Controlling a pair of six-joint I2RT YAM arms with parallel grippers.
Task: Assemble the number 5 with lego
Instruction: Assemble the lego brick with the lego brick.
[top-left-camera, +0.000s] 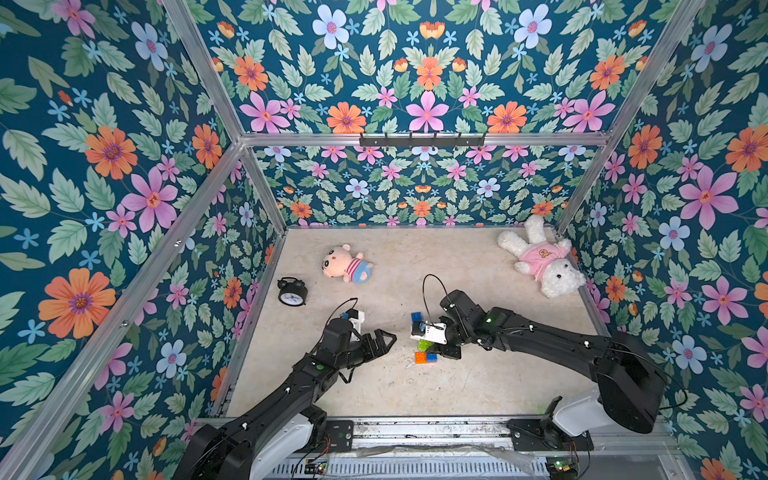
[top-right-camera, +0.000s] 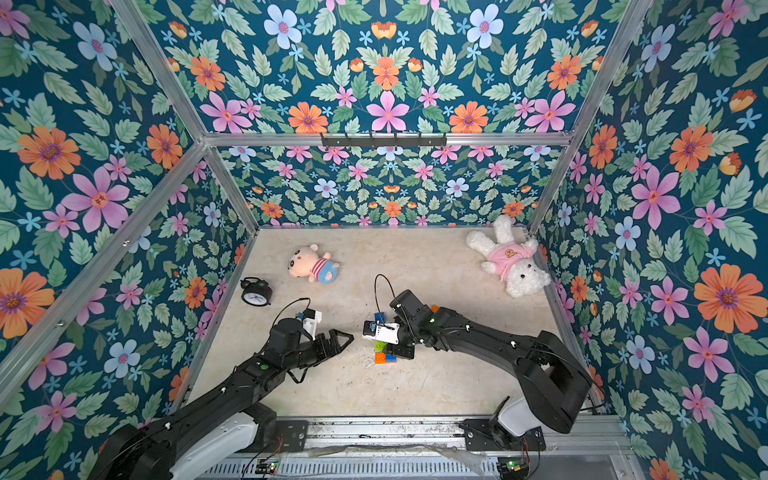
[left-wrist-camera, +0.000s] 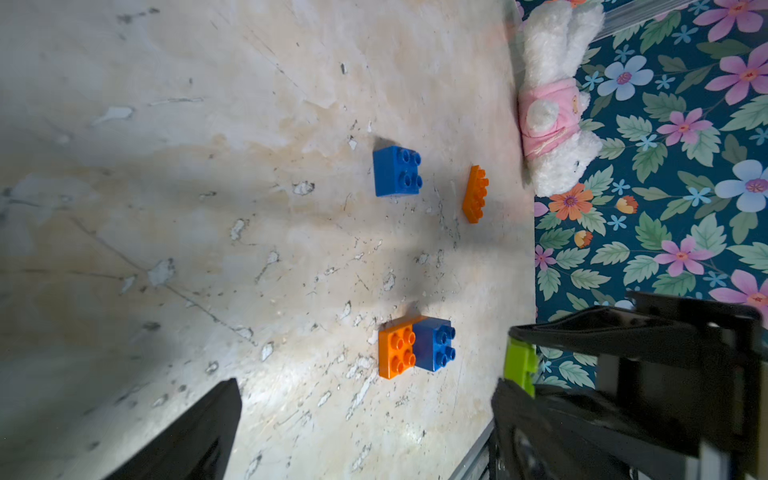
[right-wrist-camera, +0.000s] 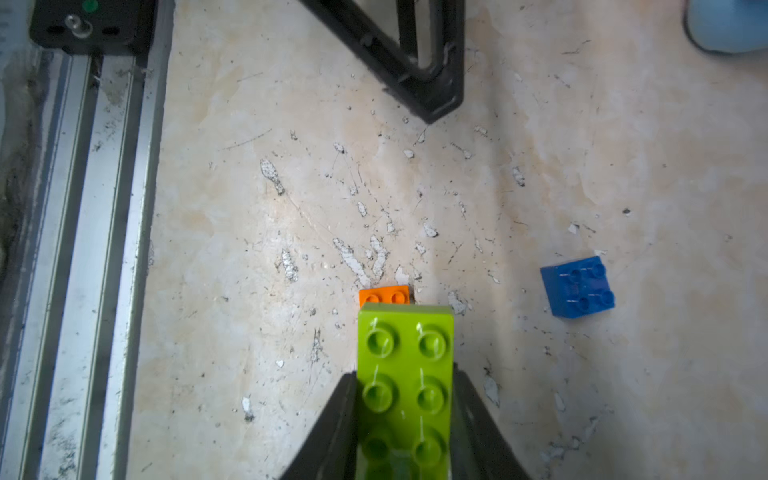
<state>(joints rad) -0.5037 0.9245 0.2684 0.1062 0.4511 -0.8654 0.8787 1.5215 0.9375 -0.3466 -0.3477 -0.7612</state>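
While the right gripper (right-wrist-camera: 403, 376) pinches the lime-green brick (right-wrist-camera: 405, 332) by its long sides, that brick hangs close over an orange base brick (left-wrist-camera: 397, 347) with a stacked blue brick (left-wrist-camera: 434, 345) on one end. The left gripper (top-left-camera: 384, 345) hovers beside them, spread wide and empty. On the table (top-left-camera: 415, 395), a loose blue brick (left-wrist-camera: 397, 170) and a loose orange brick (left-wrist-camera: 476, 193) lie farther off, apart.

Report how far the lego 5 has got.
Done: one blue brick sits on one end of an orange brick. In hand: the right claw is shut on the lime-green brick, close to that pair. Left: the loose blue brick and loose orange brick lie apart; the left claw is open, empty.
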